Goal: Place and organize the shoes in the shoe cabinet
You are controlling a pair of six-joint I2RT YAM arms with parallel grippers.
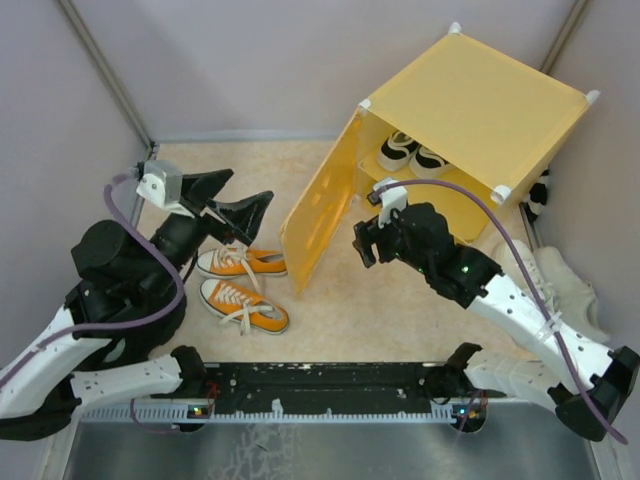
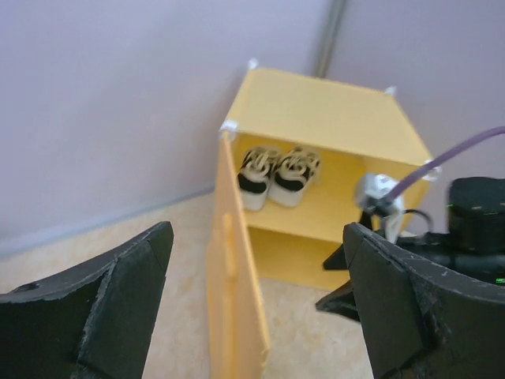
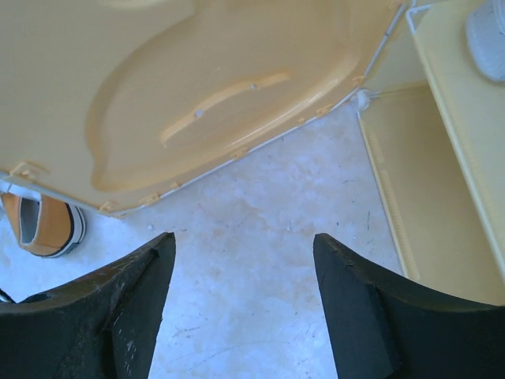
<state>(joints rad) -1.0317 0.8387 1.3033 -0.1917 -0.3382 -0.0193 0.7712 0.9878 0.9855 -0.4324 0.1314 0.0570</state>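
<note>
The yellow shoe cabinet (image 1: 470, 100) stands at the back right with its door (image 1: 320, 205) swung open. A black-and-white pair (image 1: 415, 155) sits on its inner shelf and also shows in the left wrist view (image 2: 278, 174). The orange pair (image 1: 243, 285) lies on the floor left of the door. An off-white shoe (image 1: 565, 285) lies right of the cabinet, beside the right arm. My left gripper (image 1: 240, 200) is open and empty above the orange pair. My right gripper (image 1: 363, 240) is open and empty in front of the cabinet's lower compartment (image 3: 426, 197), over bare floor (image 3: 252, 213).
Grey walls close the space on three sides. The open door (image 3: 197, 87) stands between the two grippers, with one orange shoe (image 3: 43, 225) just past its edge. A black-and-white item (image 1: 540, 195) is wedged between the cabinet and the right wall.
</note>
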